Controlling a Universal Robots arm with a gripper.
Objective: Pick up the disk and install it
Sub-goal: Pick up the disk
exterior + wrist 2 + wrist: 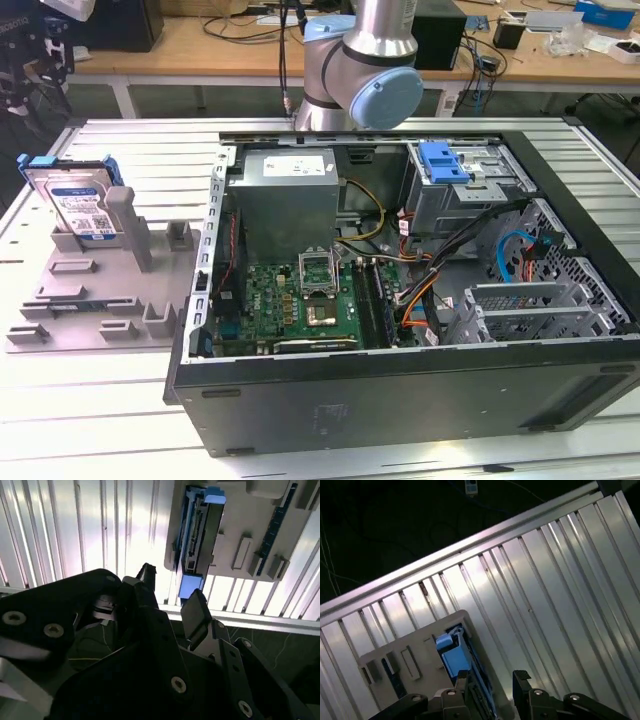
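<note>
Exterior view: the disk stands on edge in a slot of a grey plastic holder, at this view's left, on a table of ribbed silver slats. It is a flat silver rectangle with a white-and-blue label on its broad face and a bright blue plastic frame along its edges, leaning back slightly against a grey post. An open computer case lies right beside the holder, across this view's middle and right, with black metal walls, a green circuit board and loose cables inside. The arm, smooth silver tube with pale blue joint caps, rises behind the case. In the second wrist view the gripper hangs over the table's edge with its black, blocky fingers spread and nothing between them. The disk lies ahead of the fingertips, apart from them and not yet touched — seen edge-on, its long thin side runs away from the gripper, roughly in line with the gap between the fingers. The first wrist view agrees: the gripper is part open, and the disk's blue frame shows just beyond one fingertip, seated in the holder.
</note>
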